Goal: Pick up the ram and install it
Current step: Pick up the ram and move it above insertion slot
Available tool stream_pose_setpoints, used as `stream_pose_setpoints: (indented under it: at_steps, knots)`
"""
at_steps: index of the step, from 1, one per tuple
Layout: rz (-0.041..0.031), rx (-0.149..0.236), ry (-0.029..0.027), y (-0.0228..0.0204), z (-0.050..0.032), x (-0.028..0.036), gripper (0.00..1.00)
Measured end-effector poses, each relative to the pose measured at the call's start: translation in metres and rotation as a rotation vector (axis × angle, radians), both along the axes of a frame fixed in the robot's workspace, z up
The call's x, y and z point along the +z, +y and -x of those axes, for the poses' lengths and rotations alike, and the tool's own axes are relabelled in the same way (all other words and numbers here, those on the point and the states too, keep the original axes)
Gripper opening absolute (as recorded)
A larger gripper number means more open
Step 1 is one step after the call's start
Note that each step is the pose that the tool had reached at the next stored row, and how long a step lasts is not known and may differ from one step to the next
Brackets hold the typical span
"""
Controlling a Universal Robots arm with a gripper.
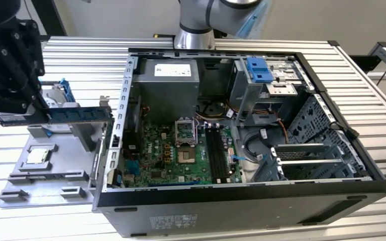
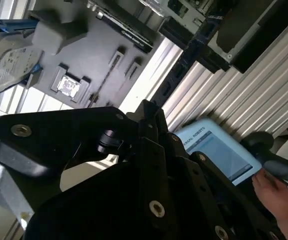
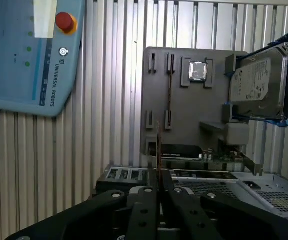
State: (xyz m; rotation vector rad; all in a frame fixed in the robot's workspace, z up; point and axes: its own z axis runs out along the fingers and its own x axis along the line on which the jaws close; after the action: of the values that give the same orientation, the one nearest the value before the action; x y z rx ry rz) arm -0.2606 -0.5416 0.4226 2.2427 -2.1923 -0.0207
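My gripper [image 3: 158, 181] has its fingers closed on the ram [image 3: 158, 147]. In the first wrist view the stick stands edge-on between them as a thin line rising from the fingertips. In the exterior view the gripper [image 1: 18, 113] hangs at the exterior view's left with the ram [image 1: 66, 114] held roughly level. The stick's free end reaches toward the side wall of the open computer case [image 1: 247, 211].

Below the stick sits the grey fixture tray [image 1: 72, 163], which carries a processor chip [image 1: 37, 156] and, in the first wrist view, a hard drive [image 3: 256, 87] in a blue bracket. I judge the ram lifted clear of the tray, though this angle doesn't settle it.

Inside the case the motherboard [image 1: 153, 160] lies flat, and its black memory slots [image 1: 216, 150] are well apart from the stick.

So I read the pick as done and the install as not yet begun. By my judgement the install calls for bringing the stick over the case wall. Its long edge must then line up squarely along one slot, and it must be pressed straight down without tilting.

A teach pendant [image 3: 28, 60] rests on the slatted table [image 1: 367, 100], and a person's hand [image 2: 279, 197] is just beside it.
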Motion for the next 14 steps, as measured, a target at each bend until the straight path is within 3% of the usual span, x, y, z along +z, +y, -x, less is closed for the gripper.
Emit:
stream_pose_setpoints:
  at_steps: [14]
  knots:
    - [0.0001,0.001,-0.0003,0.0000,-0.0637,0.0000,0.00]
